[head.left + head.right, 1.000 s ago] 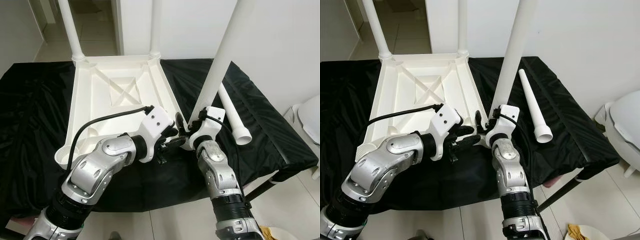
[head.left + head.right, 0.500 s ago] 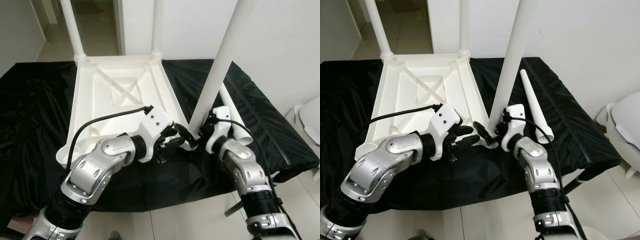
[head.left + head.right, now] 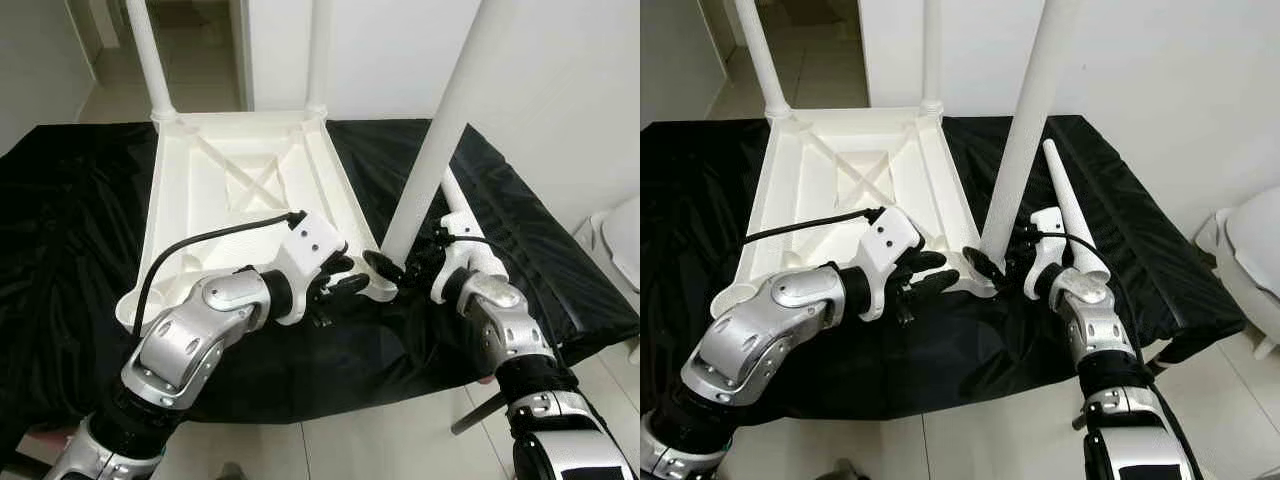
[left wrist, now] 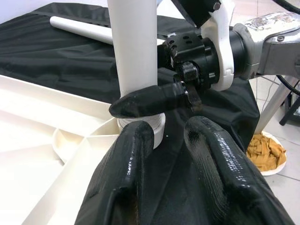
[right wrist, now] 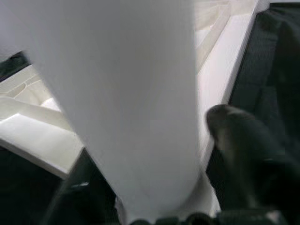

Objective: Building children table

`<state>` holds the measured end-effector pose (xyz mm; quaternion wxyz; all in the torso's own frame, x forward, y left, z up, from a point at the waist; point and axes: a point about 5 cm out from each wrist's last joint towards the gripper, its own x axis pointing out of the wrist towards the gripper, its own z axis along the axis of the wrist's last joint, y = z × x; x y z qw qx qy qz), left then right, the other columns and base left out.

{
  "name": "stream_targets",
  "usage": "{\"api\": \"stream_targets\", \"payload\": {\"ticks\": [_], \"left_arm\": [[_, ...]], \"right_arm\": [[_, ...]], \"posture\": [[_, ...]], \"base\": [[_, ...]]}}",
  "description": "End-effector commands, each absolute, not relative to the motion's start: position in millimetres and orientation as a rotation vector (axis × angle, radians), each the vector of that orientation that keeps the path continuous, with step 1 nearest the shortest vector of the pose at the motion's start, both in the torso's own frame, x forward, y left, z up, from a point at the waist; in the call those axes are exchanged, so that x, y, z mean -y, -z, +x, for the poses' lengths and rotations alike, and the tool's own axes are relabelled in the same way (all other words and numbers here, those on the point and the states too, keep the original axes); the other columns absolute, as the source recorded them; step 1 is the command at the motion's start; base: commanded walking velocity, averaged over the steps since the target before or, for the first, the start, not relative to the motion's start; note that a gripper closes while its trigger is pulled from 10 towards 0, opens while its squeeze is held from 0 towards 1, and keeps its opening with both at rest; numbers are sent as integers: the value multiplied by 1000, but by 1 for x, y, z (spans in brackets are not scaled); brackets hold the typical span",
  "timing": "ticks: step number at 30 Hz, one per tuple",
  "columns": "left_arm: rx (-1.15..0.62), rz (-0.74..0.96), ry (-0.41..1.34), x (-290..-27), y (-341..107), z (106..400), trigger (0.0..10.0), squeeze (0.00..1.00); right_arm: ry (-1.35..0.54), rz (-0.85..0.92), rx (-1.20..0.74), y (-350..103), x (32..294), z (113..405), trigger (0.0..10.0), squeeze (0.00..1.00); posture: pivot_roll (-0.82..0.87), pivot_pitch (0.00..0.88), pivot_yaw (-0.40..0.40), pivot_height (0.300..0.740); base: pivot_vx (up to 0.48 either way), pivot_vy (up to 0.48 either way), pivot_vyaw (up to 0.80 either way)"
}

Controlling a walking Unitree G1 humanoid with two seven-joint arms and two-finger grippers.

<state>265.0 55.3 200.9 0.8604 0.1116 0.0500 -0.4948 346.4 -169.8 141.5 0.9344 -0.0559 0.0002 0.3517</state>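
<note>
left eye view: the right gripper (image 3: 400,272) is swinging out toward 3 o'clock while clasping the base of the table leg (image 3: 440,140), now standing about as upright as before in its corner socket. the left gripper (image 3: 345,285) is hovering open beside the upturned white tabletop (image 3: 240,190).

Black cloth (image 3: 80,230), white bowl of yellow-brown pieces (image 4: 265,151) on tiled floor (image 3: 970,445)

The three upright legs (image 3: 445,130) run off the top edge. The right wrist view is blurred, with the leg (image 5: 126,103) close up. The right gripper (image 3: 1002,272) fingers sit partly behind the leg.
</note>
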Motion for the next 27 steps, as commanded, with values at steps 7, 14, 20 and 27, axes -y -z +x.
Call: {"api": "stream_targets", "payload": {"ticks": [7, 14, 20, 27], "left_arm": [[-109, 232, 1079, -54, -203, 263, 10000, 0], [-111, 225, 1072, -54, -202, 262, 10000, 0], [-115, 215, 1074, -52, -201, 260, 10000, 0], [-118, 214, 1079, -51, -200, 260, 10000, 0]], "right_arm": [[-771, -126, 10, -137, 168, 347, 0, 0], [-718, -113, -17, -132, 160, 340, 0, 0], [-546, -38, -26, -133, 140, 333, 0, 0], [-321, 19, 56, -142, 113, 322, 0, 0]], "posture": [[-25, 16, -14, 740], [-21, 27, -30, 740], [-32, 38, -33, 740], [-39, 44, -37, 740]], "base": [[0, 0, 0], [0, 0, 0], [0, 0, 0], [0, 0, 0]]}}
